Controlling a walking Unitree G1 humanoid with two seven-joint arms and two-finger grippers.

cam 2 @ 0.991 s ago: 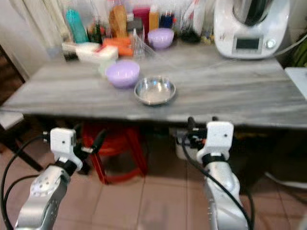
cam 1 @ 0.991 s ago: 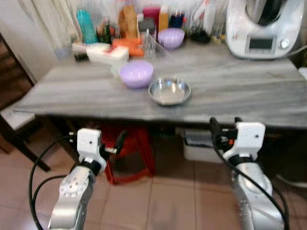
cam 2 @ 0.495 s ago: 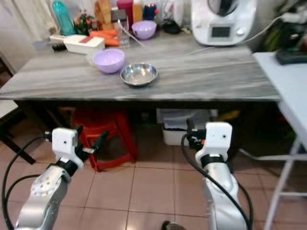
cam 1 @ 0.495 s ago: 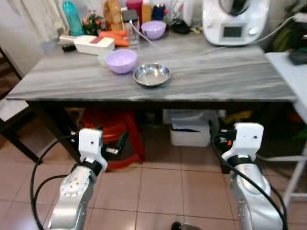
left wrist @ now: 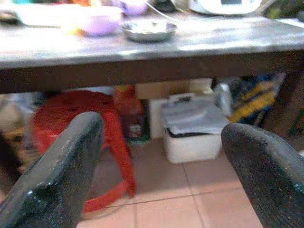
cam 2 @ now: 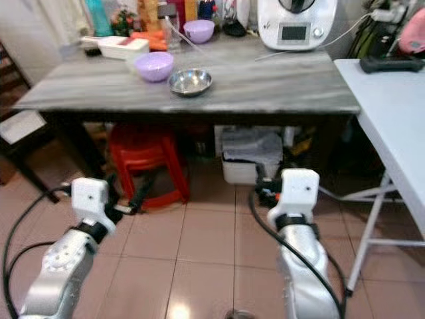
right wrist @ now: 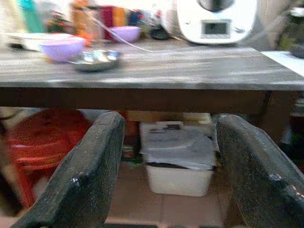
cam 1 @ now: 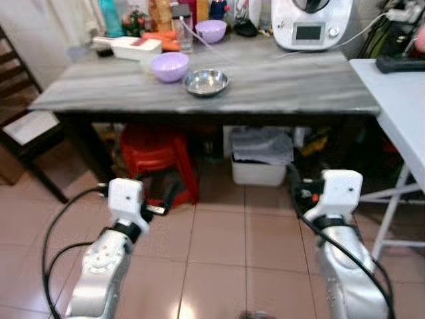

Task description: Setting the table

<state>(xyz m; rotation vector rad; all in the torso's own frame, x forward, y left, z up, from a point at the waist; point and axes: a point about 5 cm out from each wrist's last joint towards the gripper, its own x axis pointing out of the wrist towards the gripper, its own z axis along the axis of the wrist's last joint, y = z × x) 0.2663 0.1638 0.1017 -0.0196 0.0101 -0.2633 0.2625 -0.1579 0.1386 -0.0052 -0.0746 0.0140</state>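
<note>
A steel bowl (cam 1: 206, 82) sits near the front edge of the grey wooden table (cam 1: 285, 83), with a purple bowl (cam 1: 169, 66) just left of it. A second purple bowl (cam 1: 211, 30) stands further back among bottles. Both arms are held just above table height over the tiled floor, well short of the table. My left gripper (cam 1: 165, 198) points toward the red stool, and the left wrist view shows it open (left wrist: 161, 156) and holding nothing. My right gripper (cam 1: 294, 186) is likewise open (right wrist: 166, 161), facing the space under the table.
A white kitchen appliance (cam 1: 311, 23) stands at the table's back right. Under the table are a red plastic stool (cam 1: 156, 156) and a white lidded bin (cam 1: 262, 159). A white folding table (cam 1: 398, 100) stands on the right, a dark chair (cam 1: 30, 126) on the left.
The camera has backed away from the table, which now looks smaller and farther off, with more floor and the white folding table in view. Both arms keep their pose, grippers still open.
</note>
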